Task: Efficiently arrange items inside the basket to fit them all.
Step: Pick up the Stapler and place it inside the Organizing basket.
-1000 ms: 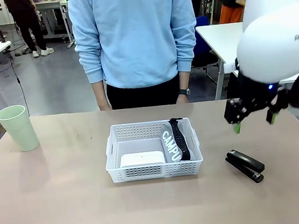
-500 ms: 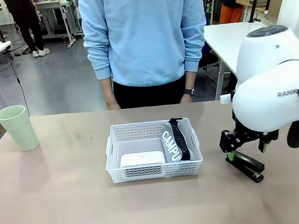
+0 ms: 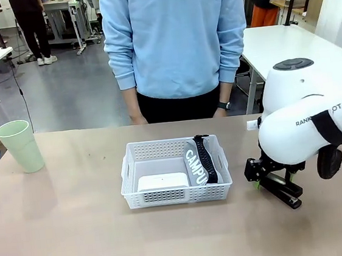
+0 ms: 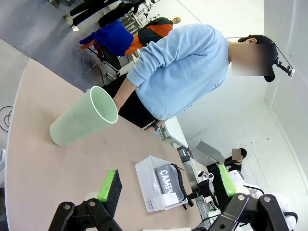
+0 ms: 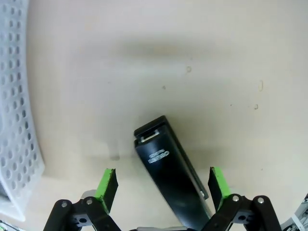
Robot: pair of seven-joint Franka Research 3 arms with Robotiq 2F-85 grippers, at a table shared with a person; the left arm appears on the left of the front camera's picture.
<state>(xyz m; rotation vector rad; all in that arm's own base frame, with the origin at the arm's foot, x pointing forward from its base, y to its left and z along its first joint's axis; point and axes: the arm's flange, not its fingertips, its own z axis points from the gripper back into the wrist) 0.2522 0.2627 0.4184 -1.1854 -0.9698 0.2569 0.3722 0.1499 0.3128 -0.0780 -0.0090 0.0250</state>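
Holding white right arm (image 3: 302, 127) bent low at the right side, black, green-padded right gripper (image 3: 273, 181) (image 5: 161, 183) pointed straight down, jaws spread wide. Holding matching left gripper (image 4: 166, 183) aimed across, wrist rolled, jaws equally wide.

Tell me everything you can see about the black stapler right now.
The black stapler lies flat and closed on the tan table, right of the white basket and apart from it. Glossy body, small pale label on top. The open right gripper straddles it, green pads either side, not visibly touching.
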